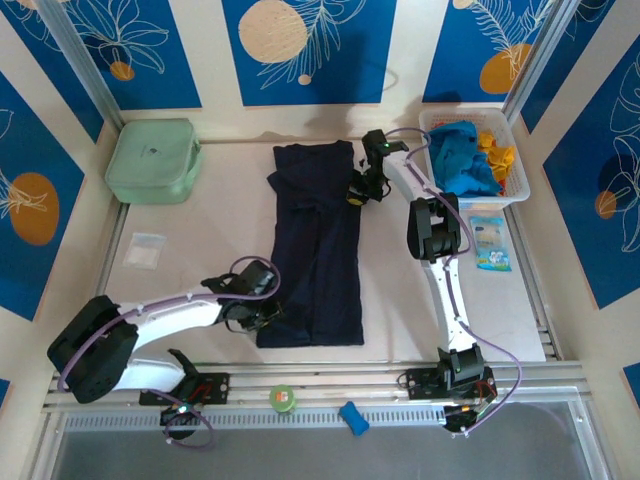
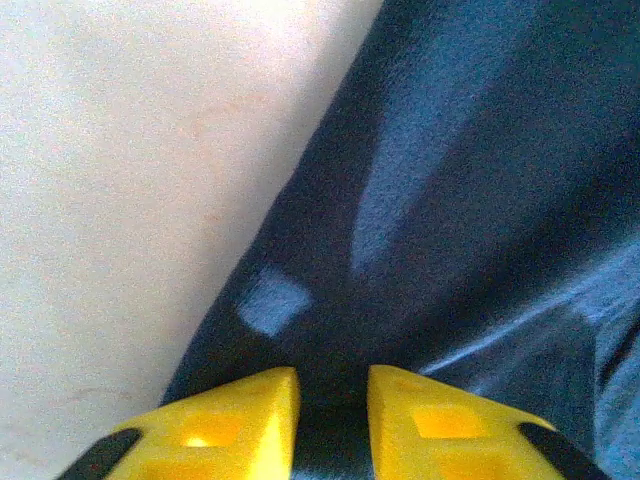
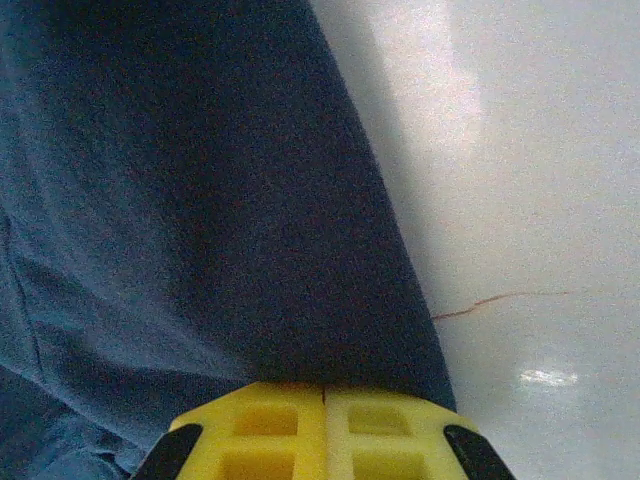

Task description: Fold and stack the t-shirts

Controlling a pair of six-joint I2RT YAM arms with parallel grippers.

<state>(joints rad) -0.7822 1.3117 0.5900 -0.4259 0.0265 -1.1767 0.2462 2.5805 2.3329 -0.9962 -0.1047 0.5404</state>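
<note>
While standing slightly parted, with the left end effector (image 2: 332, 388) over the dark navy t-shirt (image 2: 470, 180) lying just ahead and beneath: lift straight, no dragging the hem. Then the right end effector (image 3: 323, 392): closed tight, shirt edge touching its tips, counter (image 3: 520, 150) to its right; pinched or not, cannot tell. Fold across evenly.

Pale table (image 1: 220, 230), navy t-shirt (image 1: 315, 250) laid down its middle, mint-green box (image 1: 152, 160) far left, mesh basket (image 1: 521, 170) far right, clear packet (image 1: 146, 250) left, blue packet (image 1: 490, 243) right.
</note>
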